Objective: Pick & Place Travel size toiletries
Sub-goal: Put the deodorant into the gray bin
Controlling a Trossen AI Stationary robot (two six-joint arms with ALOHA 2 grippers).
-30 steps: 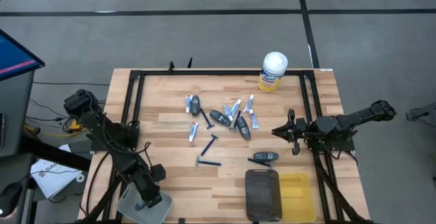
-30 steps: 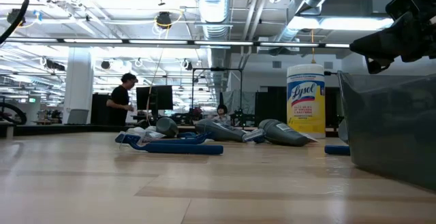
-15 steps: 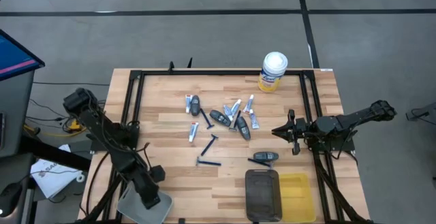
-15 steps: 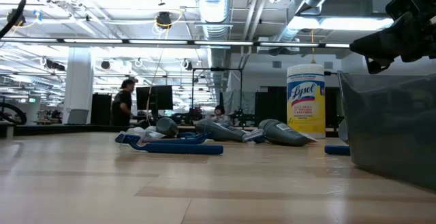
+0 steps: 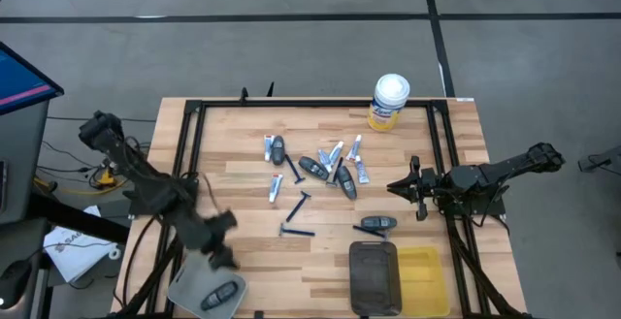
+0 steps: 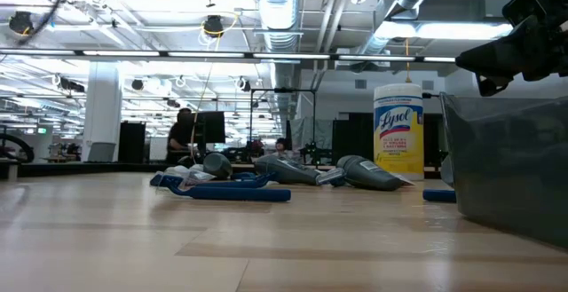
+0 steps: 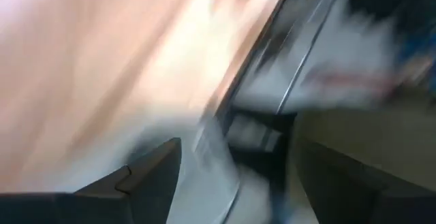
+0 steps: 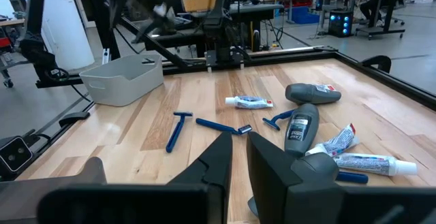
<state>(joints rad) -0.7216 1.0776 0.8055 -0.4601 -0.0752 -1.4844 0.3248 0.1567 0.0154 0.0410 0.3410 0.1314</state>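
Observation:
The toiletries lie loose on the wooden table's middle [image 5: 320, 169]: white tubes, dark blue razors and dark grey oblong pieces, also in the right wrist view [image 8: 300, 125]. One more dark grey piece [image 5: 221, 295] lies in the light grey tray [image 5: 189, 285] at the near left corner. My left gripper [image 5: 219, 244] hangs blurred just beyond that tray, open and empty; its wrist view [image 7: 231, 183] is a smear. My right gripper [image 5: 396, 188] waits shut at the table's right, pointing toward the pile [image 8: 238, 157].
A yellow canister with a white lid [image 5: 388, 103] stands at the far right; it reads Lysol in the low view [image 6: 398, 132]. A dark tray [image 5: 374, 275] and a yellow tray [image 5: 424, 278] sit at the near right edge. A person stands far behind the table [image 6: 182, 137].
My left gripper has risen from over the grey tray and swung toward the far edge, moving fast. A dark grey piece that did not show before now lies in the tray. The right arm has kept still.

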